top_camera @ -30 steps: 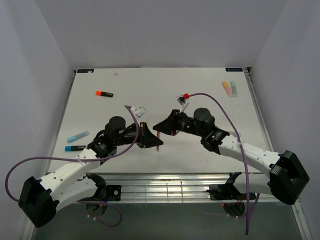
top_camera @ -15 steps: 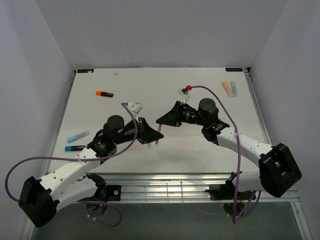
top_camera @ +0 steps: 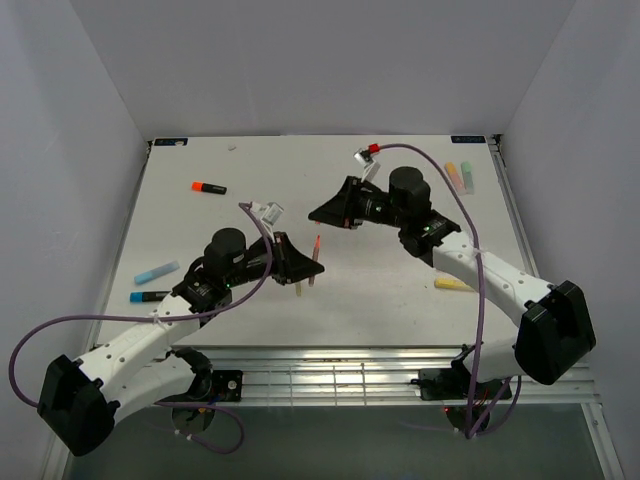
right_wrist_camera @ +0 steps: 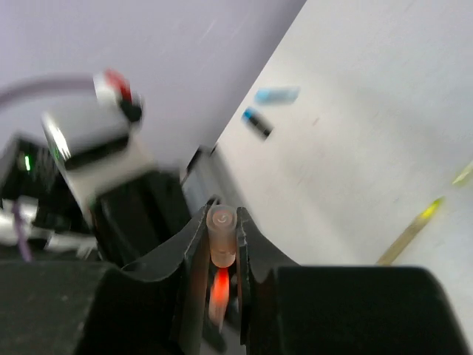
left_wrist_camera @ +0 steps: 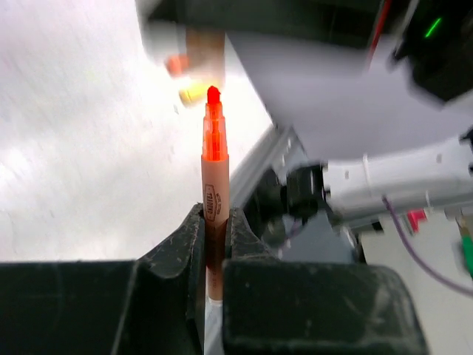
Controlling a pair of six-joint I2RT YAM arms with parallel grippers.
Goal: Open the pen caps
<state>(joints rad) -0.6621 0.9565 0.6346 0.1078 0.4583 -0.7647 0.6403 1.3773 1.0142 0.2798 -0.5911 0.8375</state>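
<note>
My left gripper (top_camera: 305, 268) is shut on a thin pale-orange pen (top_camera: 315, 258) and holds it upright above the table's middle. In the left wrist view the pen (left_wrist_camera: 215, 177) stands between the jaws of the left gripper (left_wrist_camera: 214, 222), its bright orange tip bare. My right gripper (top_camera: 318, 214) hangs up and right of the pen, apart from it. In the right wrist view the right gripper (right_wrist_camera: 220, 240) is shut on a small pale-orange pen cap (right_wrist_camera: 222, 235). The cap is hidden in the top view.
An orange-and-black highlighter (top_camera: 208, 187) lies far left. Two blue highlighters (top_camera: 157, 271) (top_camera: 150, 296) lie at the left edge. Yellow (top_camera: 452, 172) and green (top_camera: 466, 176) ones lie far right. A thin yellow pen (top_camera: 452, 284) lies under the right arm.
My right gripper has pulled away up and back with the cap. The pen stays in my left gripper with its tip bare. The left gripper has shifted slightly.
</note>
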